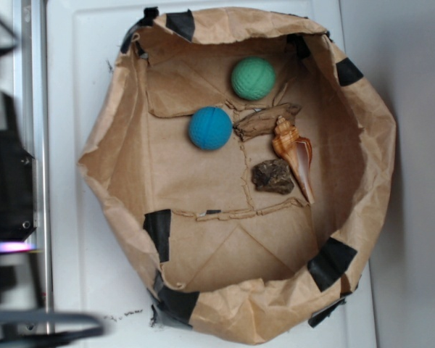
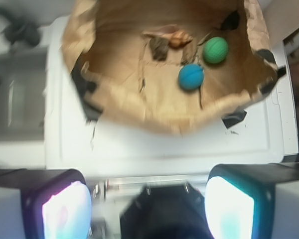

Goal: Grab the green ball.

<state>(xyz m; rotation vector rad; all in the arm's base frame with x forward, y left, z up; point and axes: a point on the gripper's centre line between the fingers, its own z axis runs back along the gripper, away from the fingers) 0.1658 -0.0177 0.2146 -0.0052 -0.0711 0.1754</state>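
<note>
1. My fingers (image 2: 148, 209) are spread wide apart and hold nothing. I see the two glowing pads (image 2: 67, 214) at the bottom of my wrist view, one on each side.
2. The green ball (image 2: 215, 50) is far ahead of my fingers and off to the right. It sits inside the brown paper bag (image 2: 159, 112), near the far wall.
3. The blue ball (image 2: 191, 77) is closer to my fingers than the green one. It lies just beside the green ball but does not touch it, and a little more to the middle. I must not grab that one.
4. The green ball is round, so it has no long side. I can close on it from any way.
5. The bag also holds a shell (image 2: 175, 38), a bit of wood (image 1: 267, 121) and a dark lump (image 1: 273, 176). They lie left of the green ball from where my fingers are.
6. The bag sits on the white bench (image 2: 139, 149). I think I have to go forward, over the near edge of the bag, past the blue ball, then down.
</note>
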